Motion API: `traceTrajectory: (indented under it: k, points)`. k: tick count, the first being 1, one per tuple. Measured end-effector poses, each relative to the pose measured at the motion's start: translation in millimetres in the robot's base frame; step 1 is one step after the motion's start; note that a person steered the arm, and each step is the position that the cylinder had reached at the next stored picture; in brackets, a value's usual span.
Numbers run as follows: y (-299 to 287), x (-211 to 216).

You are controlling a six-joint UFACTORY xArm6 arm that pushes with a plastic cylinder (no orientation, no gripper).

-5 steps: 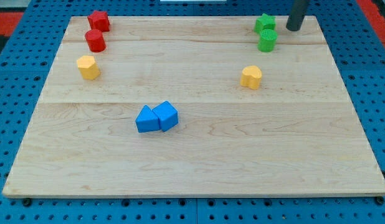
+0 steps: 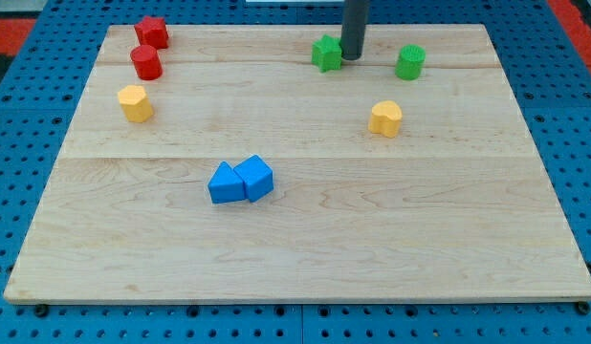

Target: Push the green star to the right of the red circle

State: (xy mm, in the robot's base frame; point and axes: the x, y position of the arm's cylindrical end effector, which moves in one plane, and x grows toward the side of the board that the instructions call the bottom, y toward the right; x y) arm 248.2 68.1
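Observation:
The green star (image 2: 326, 53) lies near the view's top, right of centre. My tip (image 2: 352, 56) touches the star's right side. The red circle (image 2: 146, 63) sits at the view's upper left, far to the left of the star. A red star (image 2: 152, 32) lies just above the red circle.
A green cylinder (image 2: 410, 62) stands to the right of my tip. A yellow block (image 2: 136, 102) lies below the red circle, and a yellow heart (image 2: 385, 118) lies below the green cylinder. Two blue blocks (image 2: 241, 180) touch each other near the board's (image 2: 305, 258) middle.
My tip has moved left from the board's top right corner. The green star has slid left with it, away from the green cylinder.

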Motion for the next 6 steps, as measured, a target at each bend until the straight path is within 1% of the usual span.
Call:
traceTrajectory:
  k: [1,2,3,5,6]
  points:
    - [-28,-10]
    - [-70,-7]
    - [-122,10]
    - [-159,-9]
    - [-168,14]
